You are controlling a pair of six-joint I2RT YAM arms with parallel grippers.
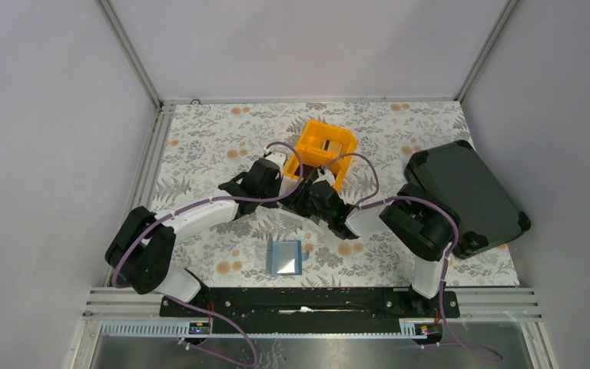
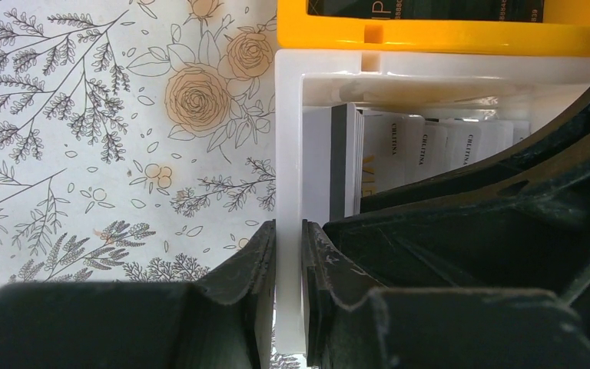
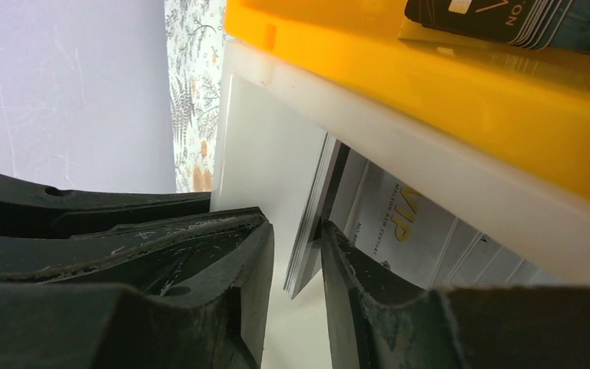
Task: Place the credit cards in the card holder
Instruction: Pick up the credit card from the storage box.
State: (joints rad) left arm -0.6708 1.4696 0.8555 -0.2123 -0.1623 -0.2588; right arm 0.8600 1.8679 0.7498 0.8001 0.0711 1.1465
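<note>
Reaching for the cards: my right gripper (image 3: 295,240) straddled the on-edge stack of thin dark and pale credit cards (image 3: 315,201) in the white plastic bin (image 3: 445,165), jaws slightly apart, not clamped; my left gripper (image 2: 288,234) pinched that bin's wall; the teal-blue soft bifold card holder (image 1: 284,257) lay open at six o'clock.

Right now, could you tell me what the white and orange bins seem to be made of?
White bin: probably moulded plastic, smooth, with a soft sheen on its rim. Orange bin: likely the same plastic, glossy, with bright highlights.
</note>
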